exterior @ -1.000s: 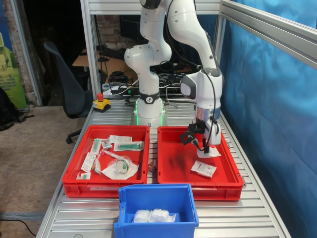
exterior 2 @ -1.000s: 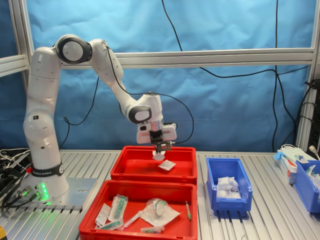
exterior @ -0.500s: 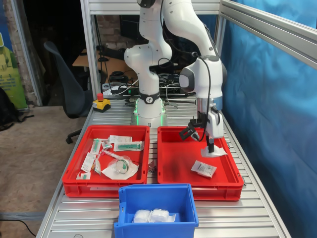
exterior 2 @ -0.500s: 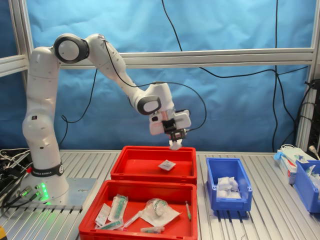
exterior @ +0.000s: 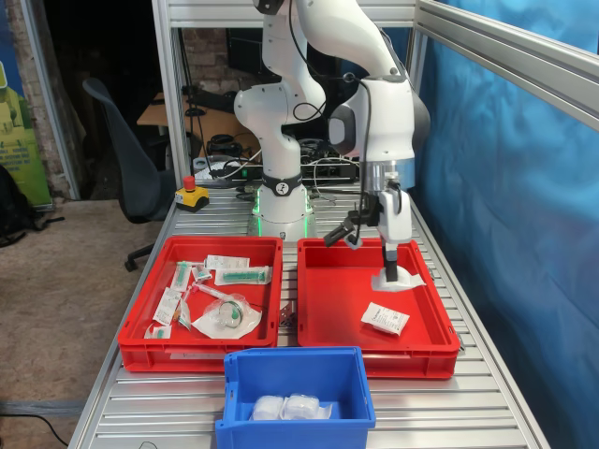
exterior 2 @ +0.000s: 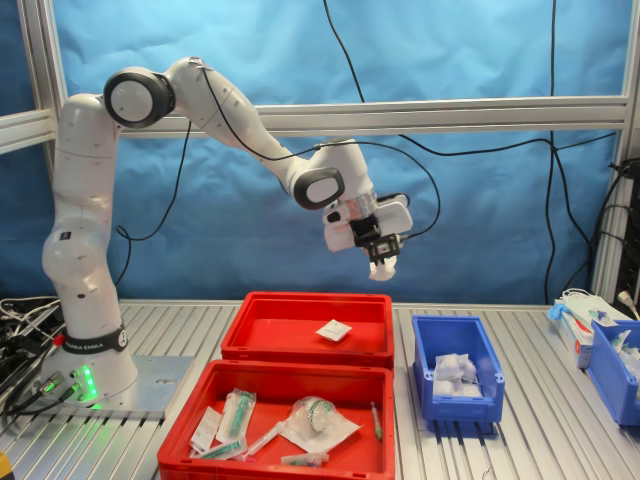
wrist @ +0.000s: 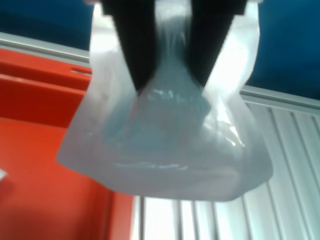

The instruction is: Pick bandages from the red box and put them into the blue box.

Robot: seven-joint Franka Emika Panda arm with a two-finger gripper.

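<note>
Bandage [exterior 2: 382, 268]: clamped in the claw [exterior 2: 380, 258]; hung above the red box [exterior 2: 300, 340], near the desk's back edge
Blue box [exterior 2: 455, 395]: held packets
Risk: thin wrap [wrist: 165, 145] pinched; might slip mid-carry

Jaws pinch a white bandage [exterior 2: 382, 268] (airborne) above the red box [exterior 2: 300, 352].

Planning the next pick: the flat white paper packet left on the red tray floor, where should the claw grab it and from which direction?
Come straight down from above. The flat white paper packet lies alone on the smooth floor of the wide red plastic tray, clear of the walls. Pinch across its shorter width near the middle; it sits skewed to the tray, so turn the claw to match. It is thin, so the grip may slip.
</note>
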